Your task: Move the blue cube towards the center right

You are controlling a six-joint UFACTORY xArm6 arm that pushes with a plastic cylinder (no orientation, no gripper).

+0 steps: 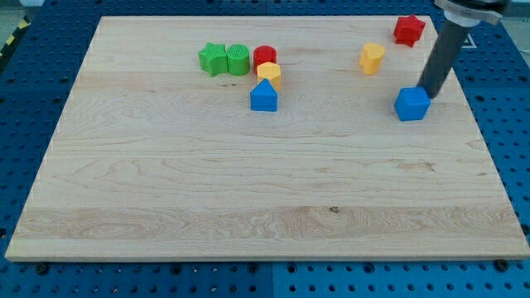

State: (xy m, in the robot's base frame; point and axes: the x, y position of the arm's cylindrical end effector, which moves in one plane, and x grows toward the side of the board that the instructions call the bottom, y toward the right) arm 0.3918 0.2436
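Note:
The blue cube (411,104) sits on the wooden board (265,190) at the view's right, a little above mid-height. My tip (428,93) is at the cube's upper right edge, touching or nearly touching it. The dark rod rises from there to the view's top right corner.
A red star-shaped block (408,30) lies at the top right. A yellow block (372,58) lies left of the rod. At the upper middle is a cluster: a green star (213,59), a green cylinder (238,59), a red cylinder (265,57), a yellow block (269,74) and a blue house-shaped block (263,96).

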